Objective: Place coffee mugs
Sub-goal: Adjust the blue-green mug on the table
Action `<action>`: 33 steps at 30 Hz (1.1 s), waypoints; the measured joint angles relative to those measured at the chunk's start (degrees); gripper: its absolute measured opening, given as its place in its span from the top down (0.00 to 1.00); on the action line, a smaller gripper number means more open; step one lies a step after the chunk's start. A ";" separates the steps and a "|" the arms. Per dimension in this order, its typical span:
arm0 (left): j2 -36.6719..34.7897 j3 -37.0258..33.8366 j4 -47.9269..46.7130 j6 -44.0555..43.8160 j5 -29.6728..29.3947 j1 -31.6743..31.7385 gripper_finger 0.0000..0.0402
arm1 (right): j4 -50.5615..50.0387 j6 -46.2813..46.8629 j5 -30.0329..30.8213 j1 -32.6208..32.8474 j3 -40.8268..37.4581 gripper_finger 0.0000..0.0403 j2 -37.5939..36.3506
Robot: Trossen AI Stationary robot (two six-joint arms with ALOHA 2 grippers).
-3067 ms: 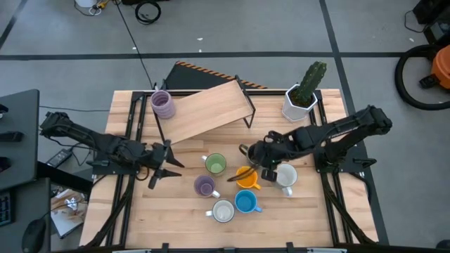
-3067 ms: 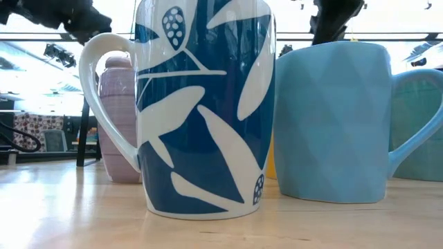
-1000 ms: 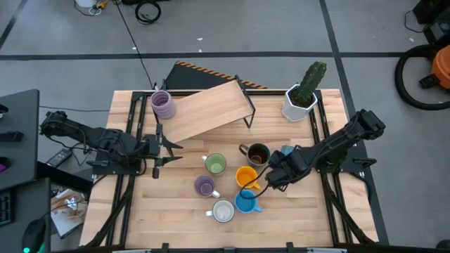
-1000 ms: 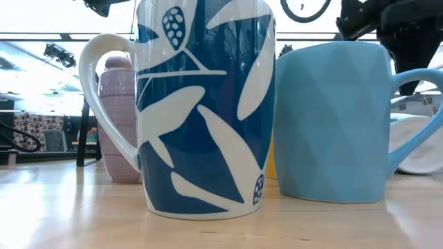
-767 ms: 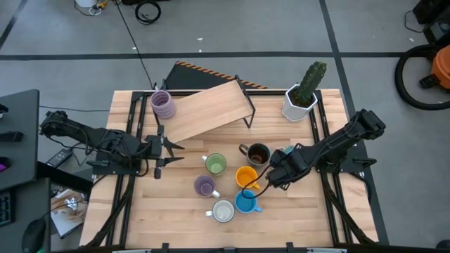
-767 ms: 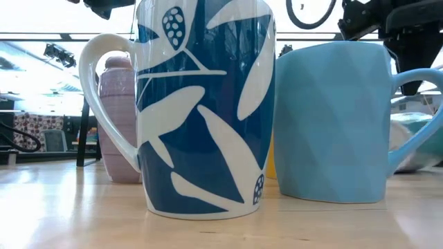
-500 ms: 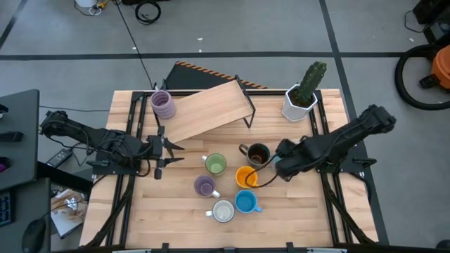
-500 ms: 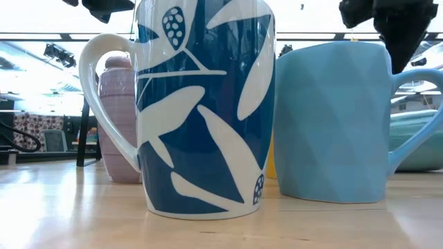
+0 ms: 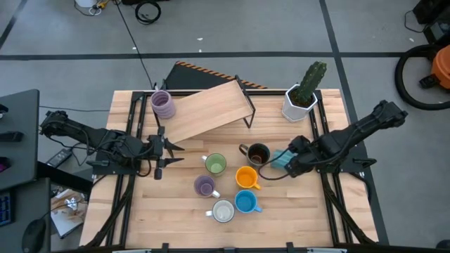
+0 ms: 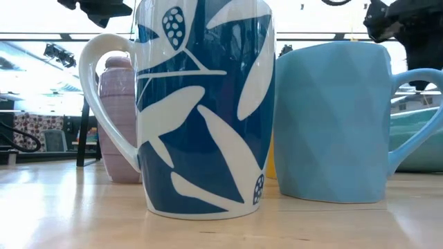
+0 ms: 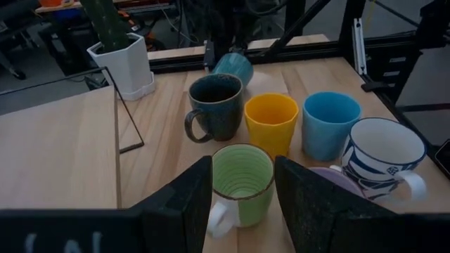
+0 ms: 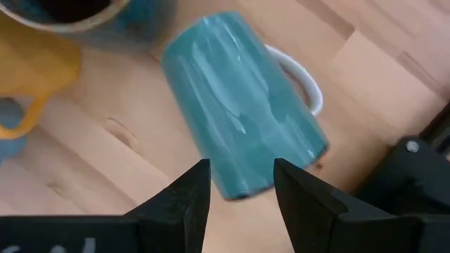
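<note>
A teal mug (image 12: 242,105) lies on its side on the wooden table (image 9: 302,211), its white handle (image 12: 299,74) sticking out sideways, just beside the dark brown mug (image 9: 258,154). In the high view a good part of the teal mug shows at the tip of the right arm. The right gripper (image 12: 239,193) hangs right above this tipped mug with its two dark fingers (image 12: 186,200) spread apart over the body, gripping nothing (whether the pads touch the glaze cannot be told).

The other mugs stand upright in a loose cluster at the table's middle: the dark brown mug at the back, the orange mug (image 9: 246,176) just in front of it, the green mug (image 9: 215,164) to its left, a purple mug (image 9: 204,185) nearer the front edge, then a white mug with a blue leaf pattern (image 9: 223,210) and the blue mug (image 9: 245,202) side by side at the front. A ribbed purple vase (image 9: 163,103) sits on the upper left corner of a tilted wooden shelf (image 9: 207,109) at the back of the table.

The left gripper (image 11: 242,190) waits at the left side of the table, pointed at the cluster, its fingers parted and empty, framing the green mug from a distance in its wrist view.

A white faceted pot with a cactus (image 9: 302,95) stands at the back right corner.
</note>
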 joint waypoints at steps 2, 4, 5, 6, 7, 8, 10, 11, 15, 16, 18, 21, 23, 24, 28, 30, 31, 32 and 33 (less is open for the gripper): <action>0.00 0.00 -0.13 -0.02 0.01 0.00 0.60 | 0.08 -1.37 -0.26 0.78 -0.15 0.59 -0.66; 0.00 0.00 -0.12 0.00 0.01 0.00 0.60 | -0.47 -3.89 -0.23 2.04 -0.15 0.59 -1.03; 0.00 0.00 -0.14 0.02 0.01 0.00 0.60 | -0.94 -5.99 0.01 2.89 -0.15 0.59 -1.08; 0.00 0.00 -0.15 0.07 0.01 0.00 0.60 | -1.25 -8.61 0.57 4.00 -0.15 0.59 -1.07; -0.02 0.00 -0.28 0.07 0.01 0.00 0.60 | -1.62 -11.06 1.32 5.34 -0.15 0.59 -0.89; 0.00 0.00 -0.66 0.08 -0.01 0.00 0.60 | -2.13 -12.85 2.41 6.72 -0.15 0.59 -0.60; -0.01 -0.02 -1.76 0.26 0.01 0.00 0.60 | -4.11 -15.03 4.90 9.40 -0.15 0.60 0.04; 0.00 -0.02 -2.18 0.48 -0.02 0.00 0.60 | -5.43 -15.15 5.98 10.72 -0.15 0.60 0.34; -0.02 -0.04 -3.81 0.61 -0.02 0.00 0.60 | -10.18 -13.12 7.83 15.65 -0.15 0.60 1.88; -0.02 -0.04 -3.90 0.61 -0.02 0.00 0.60 | -10.71 -12.65 7.77 16.65 -0.15 0.60 2.37; -0.02 -0.04 -3.86 0.66 -0.03 0.00 0.60 | -11.27 -12.23 7.71 18.54 -0.15 0.60 3.44; -0.02 -0.04 -3.72 0.75 -1.10 -0.02 0.60 | -11.78 -15.29 7.40 21.28 -1.01 0.60 4.88; -0.02 -0.04 -3.39 0.74 -1.88 -0.02 0.60 | -13.95 -16.46 6.93 22.62 -2.42 0.60 5.61; -0.02 -0.04 -3.21 0.71 -2.08 -0.02 0.60 | -14.86 -16.76 6.37 23.08 -3.22 0.60 5.85; -0.02 -0.04 -3.14 0.50 -2.22 -0.02 0.60 | -17.10 -19.59 1.99 23.94 -6.75 0.60 6.15; -0.02 -0.04 -3.12 0.51 -2.22 -0.02 0.60 | -13.91 -22.17 1.52 23.96 -6.26 0.60 6.08; -0.02 -0.04 -3.08 0.55 -2.22 -0.02 0.60 | -14.28 -22.30 1.37 23.89 -6.31 0.61 6.34; -0.02 -0.04 -3.07 0.55 -2.20 -0.02 0.60 | -14.75 -22.55 1.66 23.89 -6.49 0.61 6.41; -0.01 -0.04 -3.08 0.55 -2.21 -0.02 0.60 | -14.18 -22.59 3.25 23.94 -6.49 0.61 6.41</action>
